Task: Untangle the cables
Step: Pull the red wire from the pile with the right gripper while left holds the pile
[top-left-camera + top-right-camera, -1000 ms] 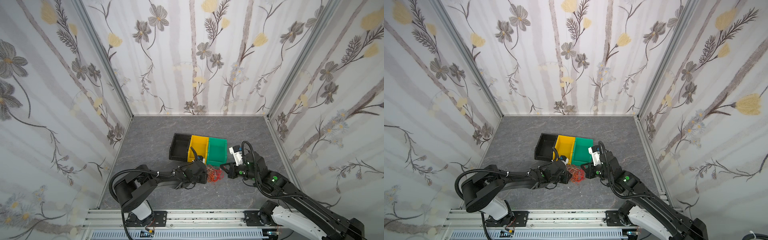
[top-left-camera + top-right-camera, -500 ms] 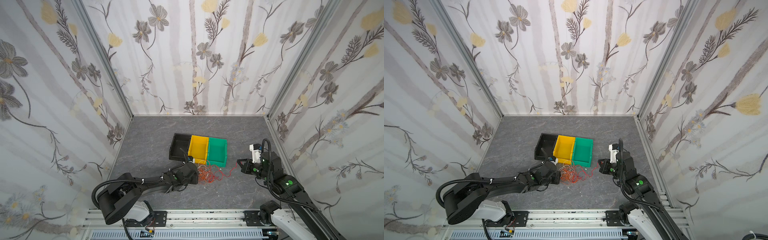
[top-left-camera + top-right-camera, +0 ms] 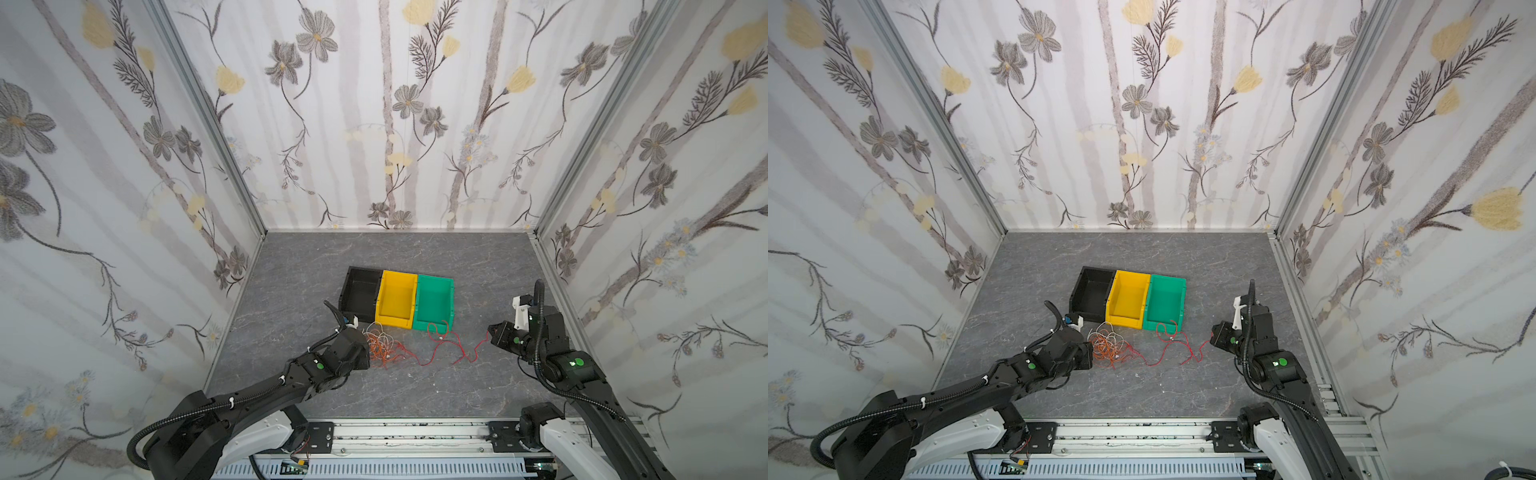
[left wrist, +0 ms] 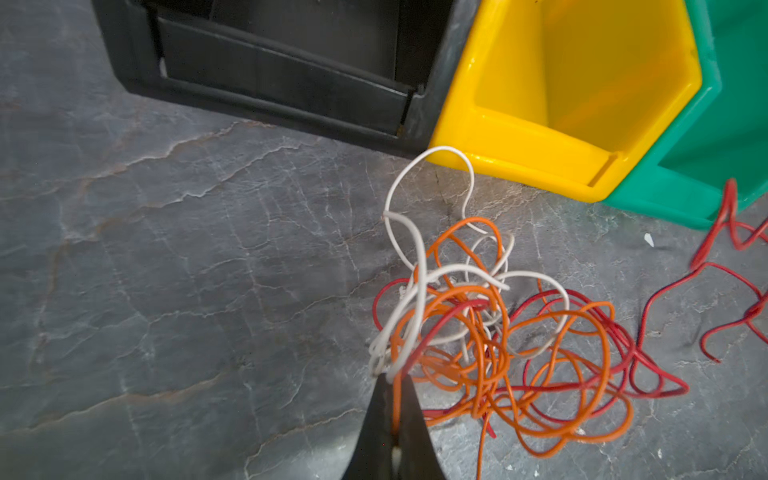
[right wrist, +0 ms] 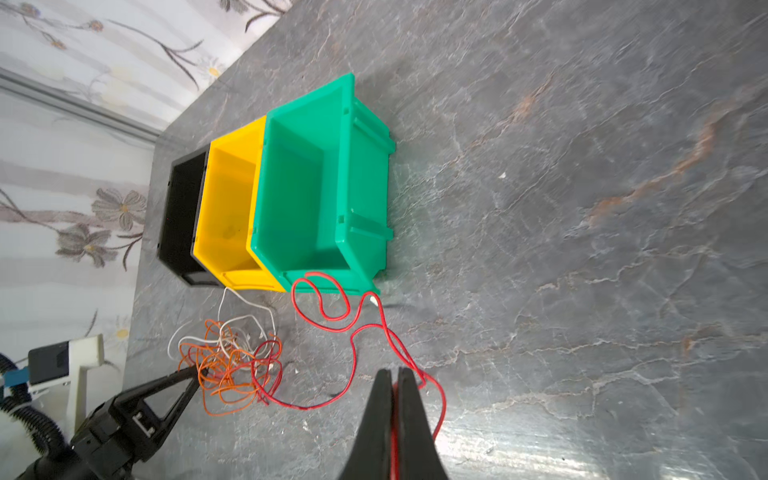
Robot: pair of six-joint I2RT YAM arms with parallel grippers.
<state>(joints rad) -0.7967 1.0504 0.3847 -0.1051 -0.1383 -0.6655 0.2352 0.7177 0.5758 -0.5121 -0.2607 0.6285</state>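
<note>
The cables [image 3: 384, 348] lie as a curly red, orange and white tangle on the grey floor in front of the bins, seen in both top views [image 3: 1108, 347]. My left gripper [image 4: 392, 380] is shut on orange and white strands at the tangle's near edge [image 4: 478, 332]. One red cable [image 5: 354, 357] runs out of the tangle to the right, past the green bin's front. My right gripper [image 5: 395, 372] is shut on it, with the red strand showing between the fingers. In a top view the right gripper [image 3: 491, 332] stands well to the right of the left gripper [image 3: 368, 350].
Three open bins stand side by side behind the tangle: black [image 3: 350, 291], yellow [image 3: 397, 321] and green [image 3: 452, 299]. A loop of the red cable rests against the green bin's front lip. Flowered walls enclose the floor on three sides, with a rail along the front.
The grippers were close together at the tangle. The right one has drawn away to the right with the red cable, pulling it out; the left has shut on the tangle and moved well to the left.
</note>
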